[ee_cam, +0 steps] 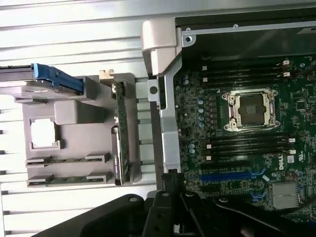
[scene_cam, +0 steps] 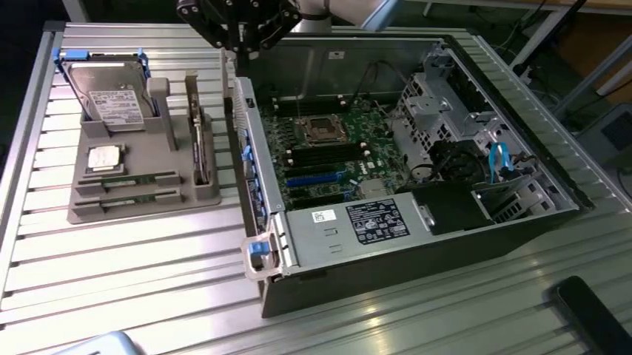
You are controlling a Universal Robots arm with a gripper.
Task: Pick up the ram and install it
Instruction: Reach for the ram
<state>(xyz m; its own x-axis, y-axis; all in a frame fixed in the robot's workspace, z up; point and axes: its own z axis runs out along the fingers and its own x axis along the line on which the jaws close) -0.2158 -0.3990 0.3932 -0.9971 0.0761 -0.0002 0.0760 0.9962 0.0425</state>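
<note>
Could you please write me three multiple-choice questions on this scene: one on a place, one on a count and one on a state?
1. Where is the ram?
A. in the grey holder
B. in the motherboard
C. on the bare table

2. How many ram sticks are there?
A. one
B. two
C. four

3. The gripper is:
A. wide open
B. shut on a stick
C. shut, holding nothing

Answers:
1 A: the sticks sit in the holder's slots, beside the computer.
2 B: two green sticks lie side by side.
3 C: it hangs shut and empty above the case's edge.
</note>
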